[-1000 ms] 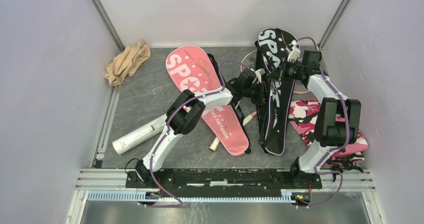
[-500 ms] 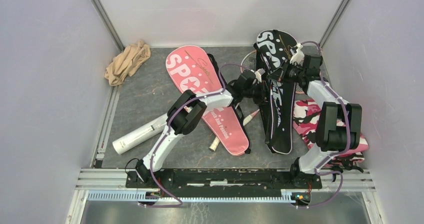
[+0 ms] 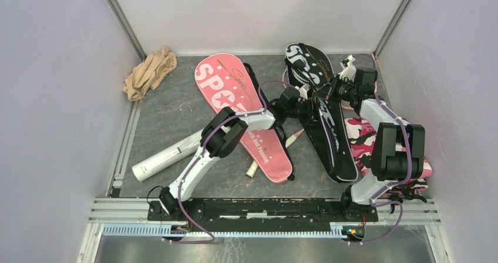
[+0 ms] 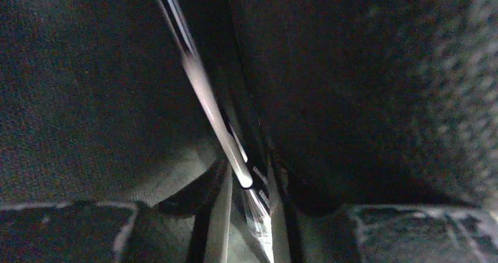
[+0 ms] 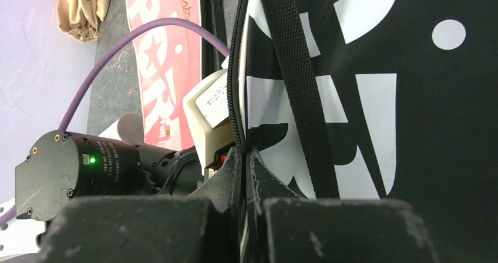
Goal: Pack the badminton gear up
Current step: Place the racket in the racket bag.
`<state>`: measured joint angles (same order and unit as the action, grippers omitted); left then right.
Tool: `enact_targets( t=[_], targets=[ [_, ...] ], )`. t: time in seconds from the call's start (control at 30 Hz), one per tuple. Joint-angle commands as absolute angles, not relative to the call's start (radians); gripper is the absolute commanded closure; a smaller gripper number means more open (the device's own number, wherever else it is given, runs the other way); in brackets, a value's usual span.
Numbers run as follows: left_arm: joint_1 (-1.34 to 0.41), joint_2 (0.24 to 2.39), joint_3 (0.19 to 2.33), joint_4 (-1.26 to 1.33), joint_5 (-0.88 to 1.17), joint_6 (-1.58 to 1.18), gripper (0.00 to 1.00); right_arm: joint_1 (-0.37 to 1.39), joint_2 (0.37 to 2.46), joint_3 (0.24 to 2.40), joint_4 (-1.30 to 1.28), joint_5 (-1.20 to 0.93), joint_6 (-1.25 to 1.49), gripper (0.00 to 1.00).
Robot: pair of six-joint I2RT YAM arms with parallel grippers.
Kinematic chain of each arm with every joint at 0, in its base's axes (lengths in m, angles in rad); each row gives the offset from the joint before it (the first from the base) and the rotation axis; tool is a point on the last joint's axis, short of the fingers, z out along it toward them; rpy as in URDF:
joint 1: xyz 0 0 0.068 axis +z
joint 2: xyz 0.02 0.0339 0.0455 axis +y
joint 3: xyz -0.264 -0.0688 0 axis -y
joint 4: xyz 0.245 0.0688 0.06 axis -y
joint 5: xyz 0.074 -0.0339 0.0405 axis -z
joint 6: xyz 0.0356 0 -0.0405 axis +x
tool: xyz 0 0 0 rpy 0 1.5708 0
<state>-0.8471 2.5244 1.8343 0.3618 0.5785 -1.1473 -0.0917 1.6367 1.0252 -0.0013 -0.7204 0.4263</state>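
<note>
The black SPORT bag (image 3: 326,113) lies tilted at the right, and in the right wrist view (image 5: 382,69) it fills the right part of the frame. My right gripper (image 3: 330,91) is shut on its zip edge (image 5: 242,175). My left gripper (image 3: 305,105) is at the bag's left edge. Its wrist view is dark, as if inside the bag. There it is slightly open round a thin racket shaft (image 4: 205,98). That racket's white handle (image 3: 292,138) sticks out below it. The pink SPORT bag (image 3: 235,101) lies in the middle, a second white handle (image 3: 252,168) poking from under it. The white tube (image 3: 164,157) lies at the left.
A beige cloth (image 3: 150,72) is bunched in the back left corner. A pink camouflage cloth (image 3: 376,140) lies under my right arm by the right wall. The black bag's strap (image 5: 293,69) runs across it. My left arm's motor (image 5: 76,169) is close to my right gripper.
The black bag has swung: its top end moved left and its bottom end moved right. My right gripper barely moved. My left gripper hardly moved.
</note>
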Motion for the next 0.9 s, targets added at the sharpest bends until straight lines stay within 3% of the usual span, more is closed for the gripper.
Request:
enact_targets(
  t=[0.0,0.3,0.6,0.87],
  targets=[
    [-0.861,2.498,1.869,0.506,0.559,-1.18,0.64,-0.079,1.59,1.064,0.002,-0.763,0.438,1.0],
    [-0.865,2.454,1.82,0.383,0.56,-1.033,0.53,-0.132,1.61,1.146,-0.055,-0.741,0.425,1.0],
    [-0.844,2.315,1.752,0.133,0.575,-0.757,0.31,-0.183,1.643,1.241,-0.131,-0.751,0.372,1.0],
    [-0.745,2.142,1.63,0.007,0.587,-0.516,0.23,-0.195,1.658,1.259,-0.163,-0.804,0.337,1.0]
  ],
)
